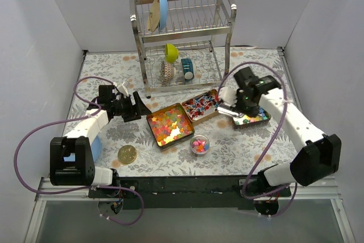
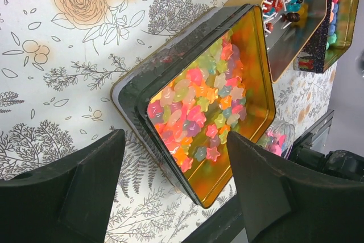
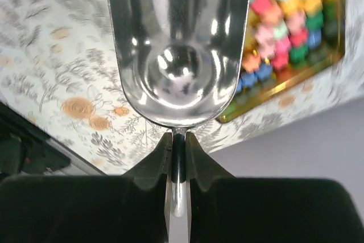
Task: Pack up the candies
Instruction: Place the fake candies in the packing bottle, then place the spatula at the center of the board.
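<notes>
Three open tins hold candies: star gummies (image 1: 169,126), red and blue lollipops on white sticks (image 1: 202,105), and multicoloured pieces (image 1: 253,119). A small clear bowl (image 1: 199,144) in front holds pink candies. My left gripper (image 1: 136,106) is open and empty, just left of the gummy tin; in the left wrist view the gripper (image 2: 176,180) has the gummies (image 2: 199,101) lying between and beyond its fingers. My right gripper (image 1: 230,105) is shut on the handle of a metal scoop (image 3: 179,55), and that grip shows in the right wrist view (image 3: 179,146). The scoop is empty and hangs beside the multicoloured candies (image 3: 284,21).
A metal dish rack (image 1: 182,38) stands at the back with a blue plate (image 1: 161,3), a yellow-green cup (image 1: 171,52) and small items. A flat gold disc (image 1: 127,153) lies at the front left. The table's near edge runs just in front of the bowl.
</notes>
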You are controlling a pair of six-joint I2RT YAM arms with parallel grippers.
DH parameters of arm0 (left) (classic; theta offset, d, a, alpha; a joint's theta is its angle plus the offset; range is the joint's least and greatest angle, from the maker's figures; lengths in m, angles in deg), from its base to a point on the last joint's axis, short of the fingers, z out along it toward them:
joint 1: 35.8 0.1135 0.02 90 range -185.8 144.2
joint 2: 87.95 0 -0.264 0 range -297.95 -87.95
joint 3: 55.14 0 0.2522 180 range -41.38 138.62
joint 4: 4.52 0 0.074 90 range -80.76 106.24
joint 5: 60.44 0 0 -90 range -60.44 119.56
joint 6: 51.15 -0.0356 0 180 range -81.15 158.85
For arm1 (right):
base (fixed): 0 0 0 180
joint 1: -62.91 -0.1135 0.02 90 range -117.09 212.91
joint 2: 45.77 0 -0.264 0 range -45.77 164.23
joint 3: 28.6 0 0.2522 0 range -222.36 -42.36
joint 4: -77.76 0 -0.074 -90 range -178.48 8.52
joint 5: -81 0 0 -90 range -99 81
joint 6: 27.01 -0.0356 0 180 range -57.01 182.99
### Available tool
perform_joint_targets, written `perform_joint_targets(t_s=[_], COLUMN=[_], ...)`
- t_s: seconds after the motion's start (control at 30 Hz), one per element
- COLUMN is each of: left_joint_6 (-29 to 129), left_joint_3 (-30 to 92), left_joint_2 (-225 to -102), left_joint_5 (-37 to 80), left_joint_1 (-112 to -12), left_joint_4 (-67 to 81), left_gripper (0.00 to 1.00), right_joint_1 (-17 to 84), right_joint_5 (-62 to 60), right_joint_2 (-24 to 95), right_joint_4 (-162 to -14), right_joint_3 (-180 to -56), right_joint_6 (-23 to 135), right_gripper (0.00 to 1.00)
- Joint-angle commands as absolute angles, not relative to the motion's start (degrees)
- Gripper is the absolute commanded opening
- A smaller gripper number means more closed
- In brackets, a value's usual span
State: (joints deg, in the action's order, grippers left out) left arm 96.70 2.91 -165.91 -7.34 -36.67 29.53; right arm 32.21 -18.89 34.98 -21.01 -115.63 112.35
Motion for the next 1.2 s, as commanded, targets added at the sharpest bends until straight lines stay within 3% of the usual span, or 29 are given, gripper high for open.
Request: perform_joint_targets(t_s=[0.0, 0.2, 0.37, 0.53, 0.57, 0.87, 1.07, 1.13, 1.17], left_joint_6=[96.3, 96.7, 93.1, 89.0, 88.4, 78.2, 72.0, 68.3, 65.9], left_joint_3=[3.2, 5.0, 7.3, 10.6, 11.2, 15.0, 13.7, 12.6, 12.2], left_joint_2=[-166.7, -168.3, -170.1, -172.6, -172.9, -174.0, -172.9, -171.2, -168.7], left_joint_5=[-9.1, -10.2, -9.2, -7.3, -5.1, 1.1, 6.4, 6.4, 5.9], left_joint_1=[-36.3, -36.3, -36.3, -36.2, -36.2, -35.9, -35.9, -33.8, -33.7], left_joint_4=[28.9, 31.0, 35.5, 38.4, 38.9, 42.7, 45.2, 45.9, 46.2], left_gripper=[0.71, 0.7, 0.7, 0.73, 0.98, 0.98, 0.98, 0.98, 0.98], right_joint_1=[47.9, 66.2, 75.9, 76.1, 76.1, 76.4, 76.4, 76.4, 76.4], right_joint_5=[-6.8, -5.3, -3.4, -4.9, -6.3, -6.6, -5.2, -4.0, -3.0], right_joint_2=[28.8, 33.8, 47.2, 52.4, 53.3, 62.3, 63.0, 62.3, 61.8], right_joint_4=[-29.0, -40.3, -44.2, -51.9, -53.3, -54.7, -52.9, -51.8, -51.0], right_joint_3=[-115.7, -117.0, -123.0, -119.6, -119.4, -121.1, -120.6, -120.4, -120.5], right_joint_6=[103.3, 93.3, 87.2, 90.5, 90.7, 92.2, 92.1, 91.2, 90.8], right_gripper=[0.01, 0.01, 0.01, 0.01, 0.01, 0.01, 0.24, 0.36, 0.48])
